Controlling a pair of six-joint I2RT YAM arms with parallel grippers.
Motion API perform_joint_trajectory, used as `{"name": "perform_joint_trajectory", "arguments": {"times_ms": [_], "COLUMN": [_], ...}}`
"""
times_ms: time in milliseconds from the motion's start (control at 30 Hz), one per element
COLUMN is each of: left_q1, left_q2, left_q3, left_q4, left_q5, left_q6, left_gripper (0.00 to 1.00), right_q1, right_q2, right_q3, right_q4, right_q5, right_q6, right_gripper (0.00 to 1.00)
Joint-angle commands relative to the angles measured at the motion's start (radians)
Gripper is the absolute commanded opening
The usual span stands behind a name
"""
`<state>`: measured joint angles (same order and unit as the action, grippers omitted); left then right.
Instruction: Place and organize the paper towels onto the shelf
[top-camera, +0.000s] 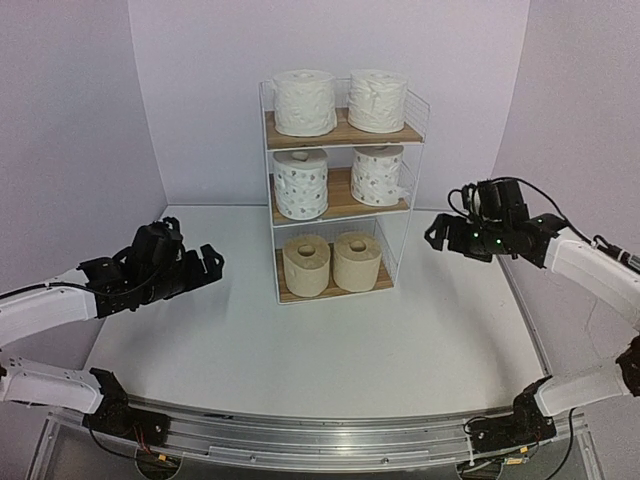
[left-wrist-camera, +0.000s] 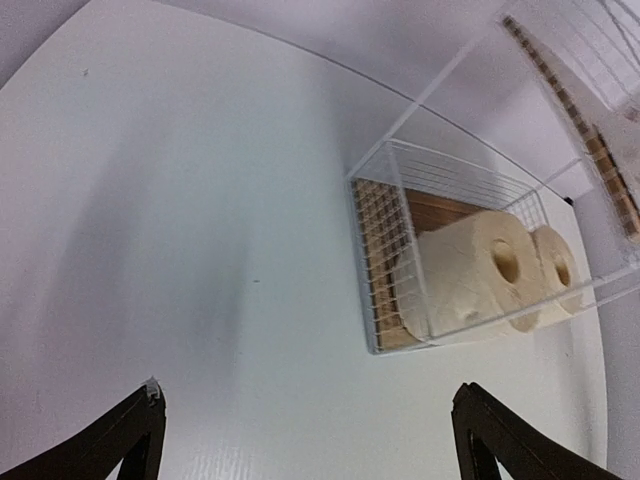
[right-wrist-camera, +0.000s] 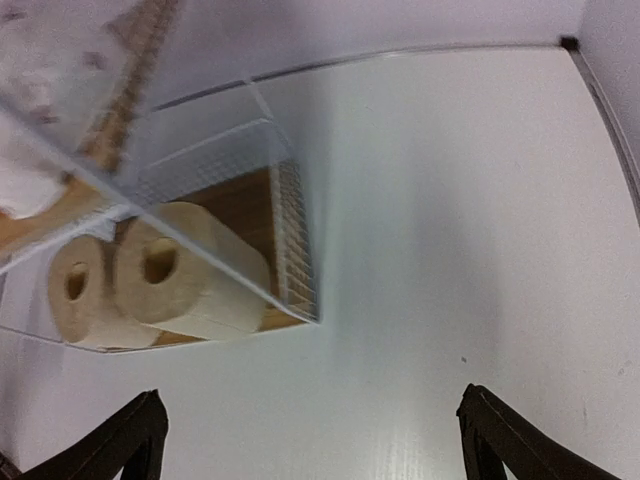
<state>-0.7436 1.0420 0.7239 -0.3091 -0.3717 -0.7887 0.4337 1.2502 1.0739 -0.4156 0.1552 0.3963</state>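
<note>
Six paper towels (top-camera: 301, 184): all are sitting on the shelf (top-camera: 341, 134), two to a tier, and none is showing on the table (top-camera: 300, 350) in any view.
Top tier: the plain white pair (top-camera: 305, 102) is standing side by side, close together.
Middle tier: the dotted pair (top-camera: 378, 175) is standing upright with the cores facing up.
Bottom tier: the beige pair (top-camera: 357, 261) is resting on the lowest board, and both wrist views are showing it through the wire mesh.
Left gripper (top-camera: 208, 265): it is hovering above the table to the left of the shelf, well apart from it, with its jaws spread wide and nothing between them.
Right gripper (top-camera: 437, 235): it is hanging to the right of the shelf, clear of the wire, with its fingers wide apart and empty.
Step in hand: judging by the matched pairs on each tier, the placing and sorting are looking finished.
Next move: probably nothing more than drawing both arms back towards their bases, keeping clear of the thin wire sides so the rack is not getting knocked.
Surface: the table is reading as smooth, matt and white, with soft shadows falling beside the shelf.
Room: pale lilac walls (top-camera: 200, 100) are closing in the back and both sides, and a metal rail (top-camera: 330, 440) is running along the near edge.
</note>
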Motion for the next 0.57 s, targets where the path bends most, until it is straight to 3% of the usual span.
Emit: {"name": "perform_joint_trajectory", "arguments": {"times_ms": [0,100,233,333,533], "left_q1": [0.173,0.285,0.392,0.499,0.527], "left_q2": [-0.054,-0.024,0.011,0.02,-0.058], "left_q3": [-0.046,-0.063,-0.11,-0.137,-0.188], "left_q4": [0.001,0.011,0.081,0.115,0.174], "left_q5": [0.113,0.162,0.124,0.19,0.2], "left_q6": [-0.057,-0.052,-0.021,-0.028,-0.018], "left_gripper": [1.0,1.0,1.0,1.0,1.0], "right_q1": [-0.253,-0.374,-0.378,-0.379,-0.378], "right_q2": [-0.016,-0.004,-0.02,-0.04,-0.1], "right_q3": [-0.122,-0.191,-0.213,-0.209,-0.246], "right_q4": [-0.016,-0.009,-0.008,-0.008,0.04], "right_q5": [-0.099,-0.035,0.081,0.183,0.265], "right_q6": [0.188,0.202,0.133,0.143,0.118], "right_gripper": [0.98,0.97,0.95,0.96,0.96]}}
